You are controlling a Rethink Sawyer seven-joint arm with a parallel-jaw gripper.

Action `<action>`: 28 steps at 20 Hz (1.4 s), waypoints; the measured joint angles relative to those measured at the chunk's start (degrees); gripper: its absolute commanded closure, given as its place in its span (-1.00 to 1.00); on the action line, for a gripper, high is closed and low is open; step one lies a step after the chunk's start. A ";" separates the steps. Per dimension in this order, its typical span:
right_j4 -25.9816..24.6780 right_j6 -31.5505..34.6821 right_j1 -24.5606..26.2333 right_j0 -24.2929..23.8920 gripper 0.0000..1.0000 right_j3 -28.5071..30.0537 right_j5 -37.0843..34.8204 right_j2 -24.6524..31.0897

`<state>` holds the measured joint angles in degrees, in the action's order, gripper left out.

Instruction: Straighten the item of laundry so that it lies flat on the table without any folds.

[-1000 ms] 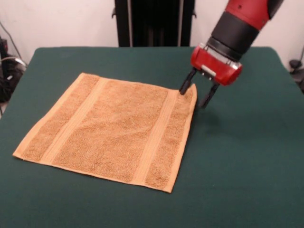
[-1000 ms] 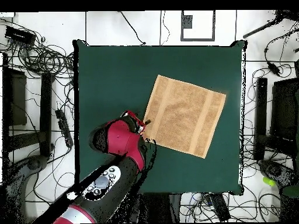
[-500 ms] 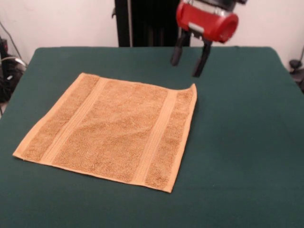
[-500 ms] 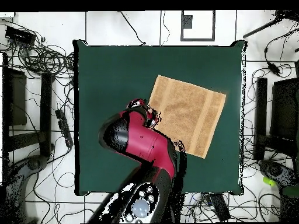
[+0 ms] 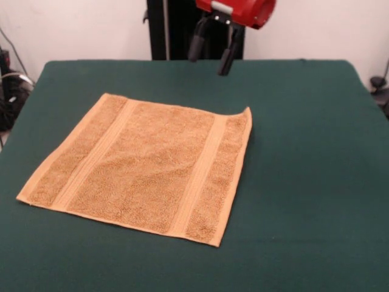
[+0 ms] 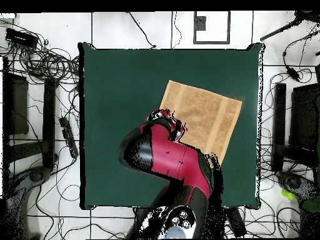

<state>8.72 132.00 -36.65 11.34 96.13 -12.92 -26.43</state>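
On the table [image 5: 304, 182], left of centre in the front view, the towel [image 5: 143, 167] is spread nearly flat, only its 1 o'clock corner curled, while the gripper [image 5: 211, 52] is held high at 12 o'clock, parted and empty, nothing obstructing it.

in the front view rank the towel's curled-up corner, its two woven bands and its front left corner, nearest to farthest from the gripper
From the gripper, open and raised:
1. Curled corner, towel's far right.
2. Right band.
3. Left band.
4. Front left corner.
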 measured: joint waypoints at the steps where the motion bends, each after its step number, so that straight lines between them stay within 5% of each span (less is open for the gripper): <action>1: -1.18 0.00 -0.32 -0.70 -1.00 0.23 -0.02 0.66; 7: -8.54 0.00 -2.63 -6.15 -1.00 2.88 0.90 6.40; 14: -19.31 0.00 -4.89 -12.94 -1.00 6.73 10.52 13.49; 20: -24.79 0.00 -5.91 -13.63 -1.00 7.75 13.81 15.21; 28: -26.19 0.00 -6.65 -13.35 -1.00 7.88 13.84 15.86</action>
<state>-17.47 132.00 -43.31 -2.01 104.02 0.91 -10.57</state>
